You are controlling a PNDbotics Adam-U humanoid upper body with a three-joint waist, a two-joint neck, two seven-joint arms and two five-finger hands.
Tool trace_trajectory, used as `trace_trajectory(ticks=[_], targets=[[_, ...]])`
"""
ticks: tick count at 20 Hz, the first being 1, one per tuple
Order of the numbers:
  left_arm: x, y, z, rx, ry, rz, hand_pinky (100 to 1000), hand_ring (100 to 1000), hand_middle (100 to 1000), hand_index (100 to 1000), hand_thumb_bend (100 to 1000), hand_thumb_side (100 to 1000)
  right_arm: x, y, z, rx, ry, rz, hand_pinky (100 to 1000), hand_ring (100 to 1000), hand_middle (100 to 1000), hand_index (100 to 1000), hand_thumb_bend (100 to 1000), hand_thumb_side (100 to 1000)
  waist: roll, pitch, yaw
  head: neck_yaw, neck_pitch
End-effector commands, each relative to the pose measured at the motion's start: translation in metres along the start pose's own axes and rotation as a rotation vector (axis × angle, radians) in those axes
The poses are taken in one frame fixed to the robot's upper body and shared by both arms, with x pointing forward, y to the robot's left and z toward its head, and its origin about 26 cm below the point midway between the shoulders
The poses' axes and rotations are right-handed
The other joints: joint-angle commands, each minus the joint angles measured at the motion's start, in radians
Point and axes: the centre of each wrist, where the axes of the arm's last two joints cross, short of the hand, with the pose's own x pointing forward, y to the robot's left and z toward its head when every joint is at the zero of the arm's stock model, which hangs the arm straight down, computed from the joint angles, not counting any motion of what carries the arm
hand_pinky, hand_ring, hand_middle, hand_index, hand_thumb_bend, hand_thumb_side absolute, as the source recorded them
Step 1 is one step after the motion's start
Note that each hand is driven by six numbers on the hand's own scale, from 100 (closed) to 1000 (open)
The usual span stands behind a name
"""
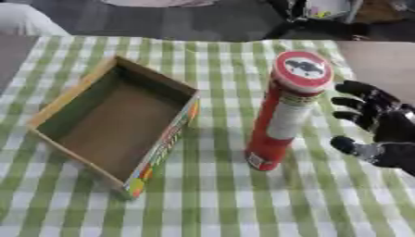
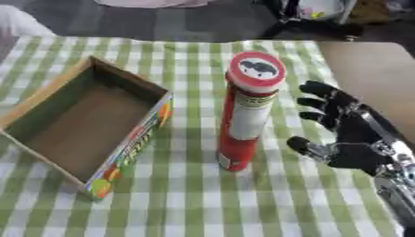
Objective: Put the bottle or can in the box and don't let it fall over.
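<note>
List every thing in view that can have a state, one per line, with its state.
Can: upright on the checked cloth, lid on, outside the box, not held.
Box: open at the top, nothing in it, left of the can.
Right hand: open, fingers spread toward the can, not touching it.
Tablecloth: spread flat under both.
Left hand: not in view.

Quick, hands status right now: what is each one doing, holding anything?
Left hand: not in view.
Right hand: open, fingers spread, beside the red can and apart from it, holding nothing. The can stands upright outside the box.
</note>
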Motion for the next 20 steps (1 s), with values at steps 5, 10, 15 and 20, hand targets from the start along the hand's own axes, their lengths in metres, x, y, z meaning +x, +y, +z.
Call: trace_trajectory(ticks=[5,10,15,20], targets=[[0.008,0.002,-0.005,-0.007,-0.025,-0.008,751,854,780,833,585,454,0.011,-0.001,-0.007,0.022,-0.022,0.010,865,889,916,923,607,100,0.004,-0.009,0.002,0.000,-0.017],[0.007,0.002,-0.005,-0.008,-0.023,-0.007,752,854,780,833,584,454,0.014,0.001,-0.012,0.039,-0.033,0.004,868,910,924,924,611,100,0.004,-0.008,0.004,-0.001,-0.020],[0.007,0.002,-0.004,-0.008,-0.023,-0.006,752,854,780,833,583,455,0.015,0.004,-0.016,0.045,-0.039,-0.007,873,924,932,927,617,100,0.005,-0.007,0.006,-0.003,-0.023],[0.006,0.001,-0.004,-0.010,-0.019,-0.005,753,854,780,833,580,455,0.017,0.006,-0.021,0.043,-0.042,-0.015,879,945,937,930,625,100,0.006,-0.005,0.008,-0.005,-0.024]])
